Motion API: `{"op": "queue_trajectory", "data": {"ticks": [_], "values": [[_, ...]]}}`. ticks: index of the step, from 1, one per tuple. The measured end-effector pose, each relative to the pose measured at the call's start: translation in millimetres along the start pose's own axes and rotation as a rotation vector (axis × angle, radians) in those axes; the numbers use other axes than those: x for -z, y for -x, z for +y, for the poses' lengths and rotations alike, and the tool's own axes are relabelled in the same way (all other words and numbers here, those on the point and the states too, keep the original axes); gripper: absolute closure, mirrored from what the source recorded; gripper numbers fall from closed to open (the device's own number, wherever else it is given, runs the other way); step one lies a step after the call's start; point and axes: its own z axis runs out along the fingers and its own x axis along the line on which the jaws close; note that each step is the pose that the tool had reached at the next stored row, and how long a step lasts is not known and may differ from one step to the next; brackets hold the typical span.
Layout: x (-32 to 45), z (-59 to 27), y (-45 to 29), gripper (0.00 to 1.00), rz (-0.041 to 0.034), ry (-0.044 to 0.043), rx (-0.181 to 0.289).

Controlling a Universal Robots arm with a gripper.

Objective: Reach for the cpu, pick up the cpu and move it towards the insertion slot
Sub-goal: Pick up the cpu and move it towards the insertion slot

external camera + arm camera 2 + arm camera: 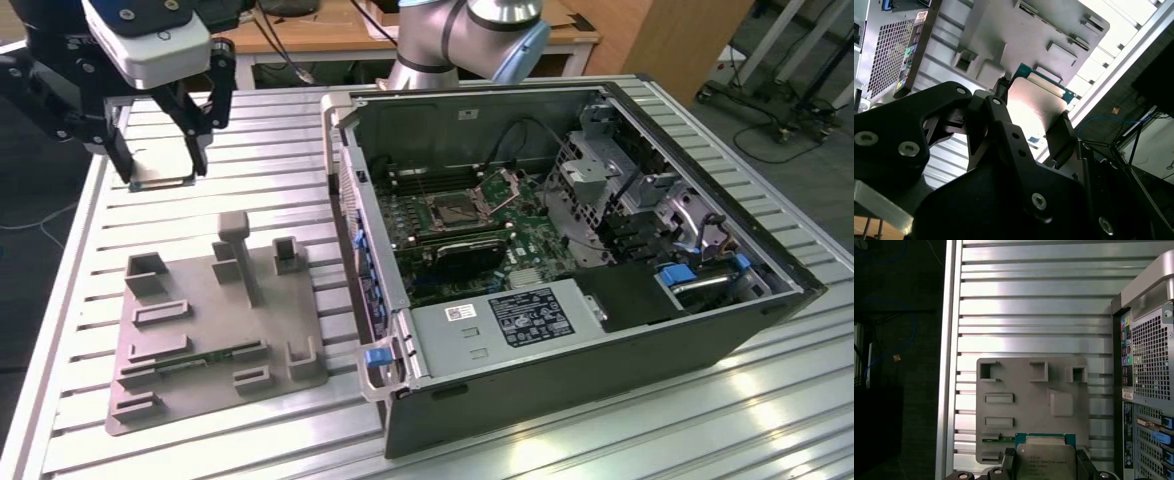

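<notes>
Gripper (166,172) clamped on the cpu (1046,462), seemingly raised clear of the grey tray (187,290); fingertips (1085,462) partly hidden.

Slatted metal tbl (747,400), grey tray (187,290), open PC case (601,370) beside

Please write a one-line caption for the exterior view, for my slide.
The tool holds the cpu above the table, away from the slot in the open case.

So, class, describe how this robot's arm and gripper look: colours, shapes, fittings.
The arm is a silver-grey tube with a pale blue joint cap. The gripper has a white block body with a black part above it. Its black linked fingers carry silver screws in the second wrist view.
</notes>
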Motion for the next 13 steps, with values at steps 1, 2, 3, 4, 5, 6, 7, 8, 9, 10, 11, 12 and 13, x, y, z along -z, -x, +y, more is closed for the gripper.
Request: {"op": "queue_trajectory", "data": {"ticks": [1, 2, 3, 4, 5, 6, 7, 8, 9, 10, 11, 12, 13], "values": [[0.1, 0.0, 0.8, 0.45, 0.0001, -0.0001, 0.000], [0.0, 0.0, 1.7, 0.45, 0.0001, -0.0001, 0.000], [0.0, -0.1, 2.5, 0.45, 0.0000, 0.0000, 0.000], [0.0, 0.0, 3.1, 0.45, 0.0000, 0.0000, 0.000], [0.0, 0.0, 3.6, 0.45, 0.0000, 0.0000, 0.000], [0.0, 0.0, 4.1, 0.45, 0.0001, -0.0001, 0.000], [0.0, -0.1, 4.7, 0.45, 0.0001, -0.0001, 0.000], [0.0, -0.1, 5.2, 0.45, 0.0000, 0.0000, 0.000], [0.0, -0.1, 5.6, 0.45, 0.0000, 0.0000, 0.000], [0.0, -0.1, 6.1, 0.45, 0.0000, 0.0000, 0.000], [0.0, -0.1, 6.7, 0.45, 0.0001, -0.0001, 0.000], [0.0, -0.1, 7.1, 0.45, 0.0001, 0.0000, 0.000], [0.0, -0.1, 7.4, 0.45, 0.0000, 0.0000, 0.000]]}}
